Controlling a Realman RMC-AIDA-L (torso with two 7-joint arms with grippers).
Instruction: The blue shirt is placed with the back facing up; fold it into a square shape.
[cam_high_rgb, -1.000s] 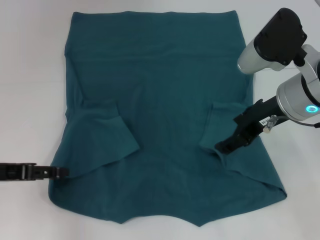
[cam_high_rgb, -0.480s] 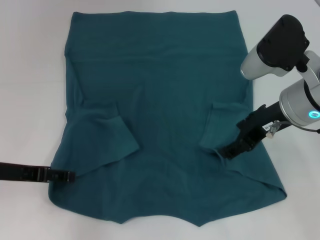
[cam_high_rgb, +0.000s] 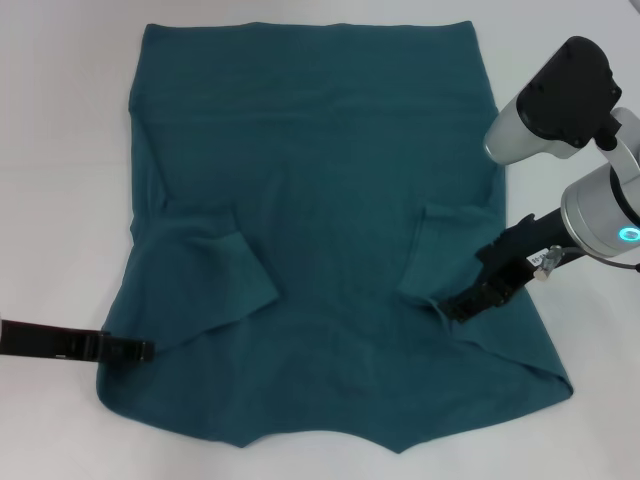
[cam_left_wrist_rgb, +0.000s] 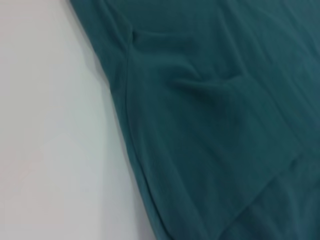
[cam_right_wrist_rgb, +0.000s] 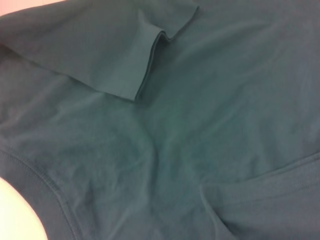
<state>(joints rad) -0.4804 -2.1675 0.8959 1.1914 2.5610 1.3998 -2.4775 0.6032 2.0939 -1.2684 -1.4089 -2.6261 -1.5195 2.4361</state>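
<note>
A blue shirt (cam_high_rgb: 320, 200) of soft, matt knit cloth covers a smooth white table (cam_high_rgb: 60, 150) with a dull, even finish. The fabric shows a fine weave and gentle creases, and its folded sleeve (cam_right_wrist_rgb: 125, 55) ends in a stitched, doubled hem. A ribbed collar band (cam_right_wrist_rgb: 45, 195) edges the neckline in the right wrist view. The left gripper (cam_high_rgb: 135, 350) is matt black, apparently hard plastic or coated metal, as is the right gripper (cam_high_rgb: 455, 305). Behind it, the right arm (cam_high_rgb: 600, 205) carries a satin silver casing with glossy black caps.
</note>
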